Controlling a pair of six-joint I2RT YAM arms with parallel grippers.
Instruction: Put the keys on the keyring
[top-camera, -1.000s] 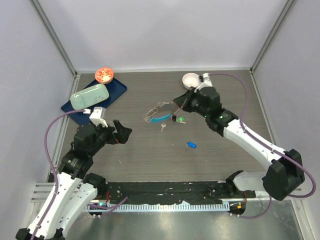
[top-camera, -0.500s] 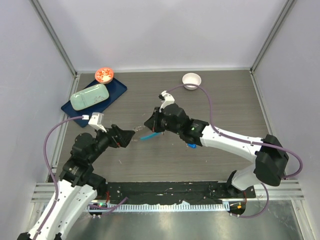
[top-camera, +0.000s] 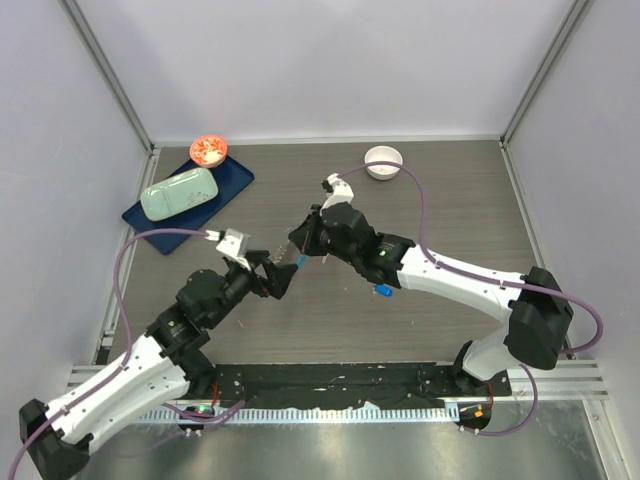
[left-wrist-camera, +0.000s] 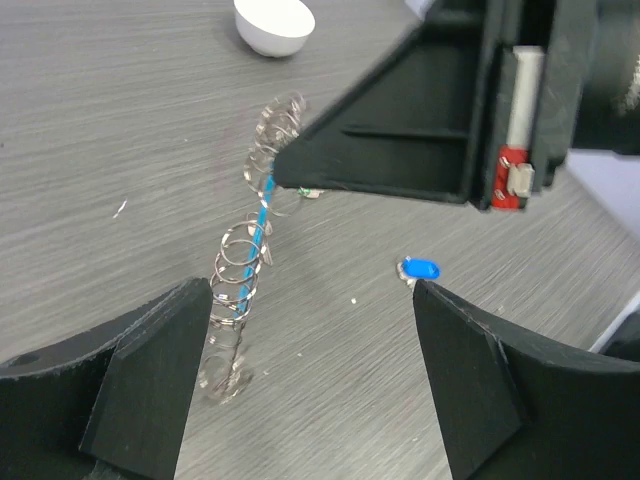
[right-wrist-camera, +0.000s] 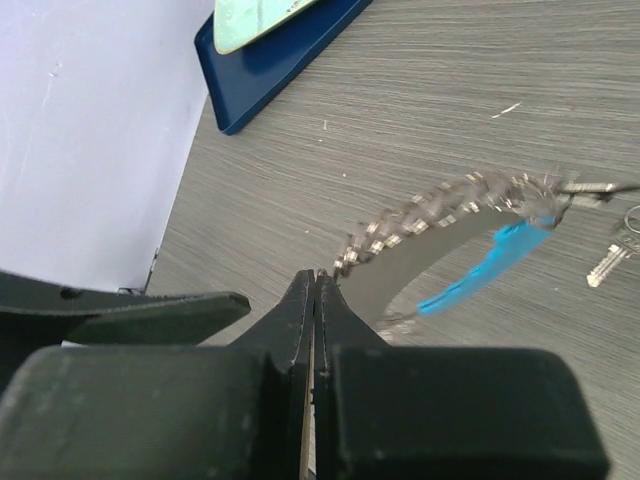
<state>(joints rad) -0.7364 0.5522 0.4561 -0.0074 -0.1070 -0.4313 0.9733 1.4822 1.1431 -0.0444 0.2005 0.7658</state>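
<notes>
The keyring (left-wrist-camera: 240, 268) hangs stretched out and slanting, well apart from the white bowl (top-camera: 383, 160). Its upper end, toward the bowl, is pinched in the right gripper (right-wrist-camera: 315, 283), whose fingers are pressed together. Its lower end points away from the bowl, between the widely spread fingers of the left gripper (left-wrist-camera: 312, 300), just beside one finger. The blue-headed key (left-wrist-camera: 420, 269) lies farther from the bowl.

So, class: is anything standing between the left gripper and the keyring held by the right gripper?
Nothing visible does. The keyring hangs from the shut right gripper, in the gap between the open fingers of the left gripper. The blue key lies on the table off to one side.
</notes>
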